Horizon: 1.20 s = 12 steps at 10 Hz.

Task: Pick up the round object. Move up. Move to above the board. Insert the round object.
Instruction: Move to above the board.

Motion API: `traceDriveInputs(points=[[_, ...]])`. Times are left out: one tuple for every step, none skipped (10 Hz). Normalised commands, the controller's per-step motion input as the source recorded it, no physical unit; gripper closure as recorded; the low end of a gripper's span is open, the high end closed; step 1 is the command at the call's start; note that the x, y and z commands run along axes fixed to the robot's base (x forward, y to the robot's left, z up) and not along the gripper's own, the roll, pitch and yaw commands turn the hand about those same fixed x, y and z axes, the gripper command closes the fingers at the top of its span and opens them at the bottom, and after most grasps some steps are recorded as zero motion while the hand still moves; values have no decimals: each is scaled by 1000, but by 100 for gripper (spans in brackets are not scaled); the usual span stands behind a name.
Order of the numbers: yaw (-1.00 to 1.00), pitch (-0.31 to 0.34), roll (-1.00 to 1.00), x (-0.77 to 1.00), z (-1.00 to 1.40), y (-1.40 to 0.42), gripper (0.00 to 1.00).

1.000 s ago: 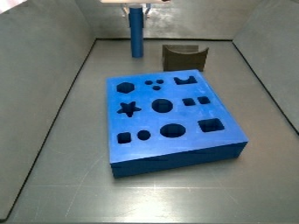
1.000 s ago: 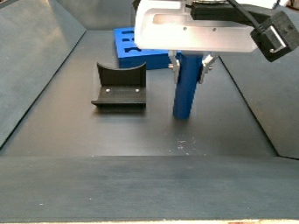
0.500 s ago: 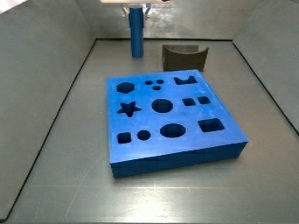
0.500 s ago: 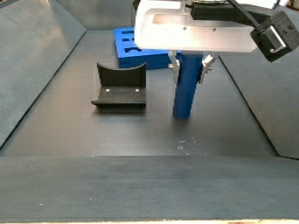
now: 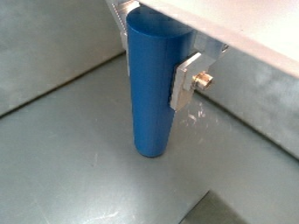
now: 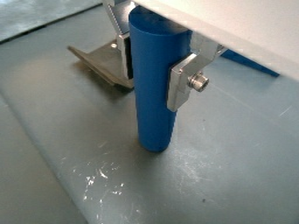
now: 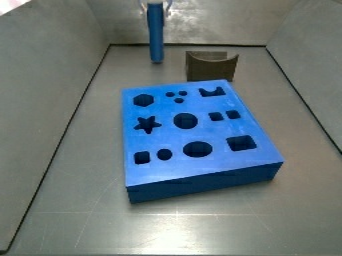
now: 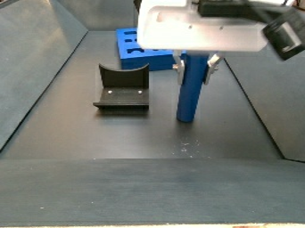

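The round object point(image 8: 188, 93) is a long blue peg standing upright, and my gripper point(image 8: 193, 71) is shut on its upper part. Both wrist views show the peg point(image 5: 152, 96) point(image 6: 156, 96) pinched between the silver fingers point(image 5: 184, 80) point(image 6: 183, 80) of the gripper point(image 5: 155, 74) point(image 6: 149, 87), its lower end close to the grey floor. Whether it touches the floor I cannot tell. In a side view the peg point(image 7: 156, 35) hangs at the far end, behind the board point(image 7: 201, 135). The board point(image 8: 134, 49) is a thick blue block with shaped holes in its top.
The dark fixture point(image 7: 211, 65) point(image 8: 121, 87) stands on the floor beside the peg, and shows behind the peg in a wrist view point(image 6: 103, 61). Sloped grey walls point(image 7: 60, 110) enclose the floor on all sides.
The gripper has risen a little with the peg; in one side view its white body has gone out of the top of the picture. The board and the fixture have not moved.
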Motion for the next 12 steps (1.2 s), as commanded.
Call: traceDriveInputs(points=[[151, 150, 18, -32, 1000, 157, 100], [116, 144, 32, -30, 1000, 155, 100], [64, 132, 63, -27, 1000, 144, 100], [53, 126, 74, -25, 1000, 141, 100], [39, 117, 78, -24, 1000, 134, 100], [33, 114, 77, -23, 1000, 129, 100], [29, 109, 74, -20, 1000, 122, 100], [30, 105, 70, -20, 1000, 118, 100], [28, 101, 60, -19, 1000, 112, 100], [22, 96, 55, -17, 1000, 107, 100], [22, 98, 56, -15, 1000, 100, 100], [23, 99, 56, -14, 1000, 95, 100]])
